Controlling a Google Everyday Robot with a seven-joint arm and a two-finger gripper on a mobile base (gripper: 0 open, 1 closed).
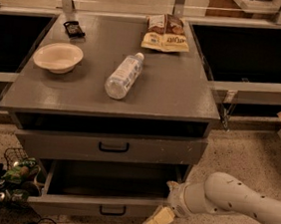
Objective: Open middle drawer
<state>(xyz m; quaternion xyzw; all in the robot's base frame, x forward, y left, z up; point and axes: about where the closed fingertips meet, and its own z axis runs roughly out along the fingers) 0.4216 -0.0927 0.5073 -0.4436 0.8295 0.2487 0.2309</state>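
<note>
Looking at the middle drawer [70,208], we find it standing well out of the table [178,88]. Its deep grey inside is bare, and its small black pull [112,210] faces us low in the view. By our reading, the opening is done or nearly so.

The gripper [158,219] sits at the right end of the drawer's front, away from the pull, likely because the arm [241,199] reaches in low from the right. It is spread, but we cannot tell whether it touches the front.

The drawer above [52,145] sits further back, so the open box can be reached from overhead. To the right, the floor gives the arm room to back away. On the left, green clutter [18,171] lies just beside the drawer's corner, leaving little room there.
</note>
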